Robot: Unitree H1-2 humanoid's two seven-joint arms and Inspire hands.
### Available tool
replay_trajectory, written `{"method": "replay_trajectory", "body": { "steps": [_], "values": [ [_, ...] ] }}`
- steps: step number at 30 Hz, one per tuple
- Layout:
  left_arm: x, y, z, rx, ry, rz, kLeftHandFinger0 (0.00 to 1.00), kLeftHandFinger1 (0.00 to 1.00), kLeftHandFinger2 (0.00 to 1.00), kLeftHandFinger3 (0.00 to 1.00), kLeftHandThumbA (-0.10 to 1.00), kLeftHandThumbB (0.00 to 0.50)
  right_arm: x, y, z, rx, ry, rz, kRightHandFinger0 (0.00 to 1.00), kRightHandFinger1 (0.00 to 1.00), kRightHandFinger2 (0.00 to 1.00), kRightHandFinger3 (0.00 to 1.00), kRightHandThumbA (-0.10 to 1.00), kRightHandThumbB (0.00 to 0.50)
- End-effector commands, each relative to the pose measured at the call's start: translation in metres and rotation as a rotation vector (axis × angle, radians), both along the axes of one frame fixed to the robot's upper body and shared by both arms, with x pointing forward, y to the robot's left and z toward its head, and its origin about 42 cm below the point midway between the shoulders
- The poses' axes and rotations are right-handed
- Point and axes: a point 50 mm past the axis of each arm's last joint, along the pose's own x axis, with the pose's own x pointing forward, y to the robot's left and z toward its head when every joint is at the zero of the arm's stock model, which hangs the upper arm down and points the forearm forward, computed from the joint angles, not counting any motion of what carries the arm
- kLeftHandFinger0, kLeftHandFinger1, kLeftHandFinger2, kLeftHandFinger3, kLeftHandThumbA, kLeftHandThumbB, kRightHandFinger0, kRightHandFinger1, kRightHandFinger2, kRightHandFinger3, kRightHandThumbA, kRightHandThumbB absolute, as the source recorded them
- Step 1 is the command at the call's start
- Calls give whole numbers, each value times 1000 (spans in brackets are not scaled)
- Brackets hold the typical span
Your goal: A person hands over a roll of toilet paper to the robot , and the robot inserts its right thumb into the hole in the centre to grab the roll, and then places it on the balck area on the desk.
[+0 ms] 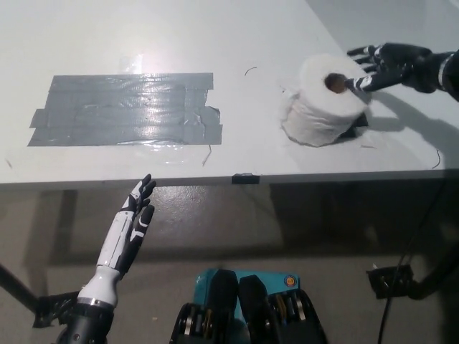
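Toward the right end of the surface [237, 43], a little back from its front edge, the roll of toilet paper [321, 100] stands on end, its cardboard hole facing up. It covers nearly all of the black area [356, 127], of which only a dark sliver shows at the roll's right base. Coming in from the right edge, the black right robot hand [380, 63] reaches over the top of the roll with its fingers [362, 51] spread apart; its thumb tip lies at the rim of the hole, and I cannot tell whether it is touching the paper. A wide patch of grey tape [125, 109] lies flat on the left half of the surface. Below the front edge, the white left robot hand [129, 233] rests off the surface, fingers straight and holding nothing.
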Motion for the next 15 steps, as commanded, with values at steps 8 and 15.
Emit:
{"method": "replay_trajectory", "body": {
  "steps": [8, 15],
  "values": [
    [-4, 4, 5, -13, -57, 4, 1000, 1000, 1000, 1000, 953, 38, 9, 27, 72, 159, -334, -81, 1000, 1000, 1000, 1000, 784, 375],
    [0, 3, 8, -21, -61, 12, 1000, 1000, 1000, 1000, 965, 45, 7, 23, 105, 241, -455, -67, 1000, 1000, 1000, 1000, 880, 410]
  ]
}}
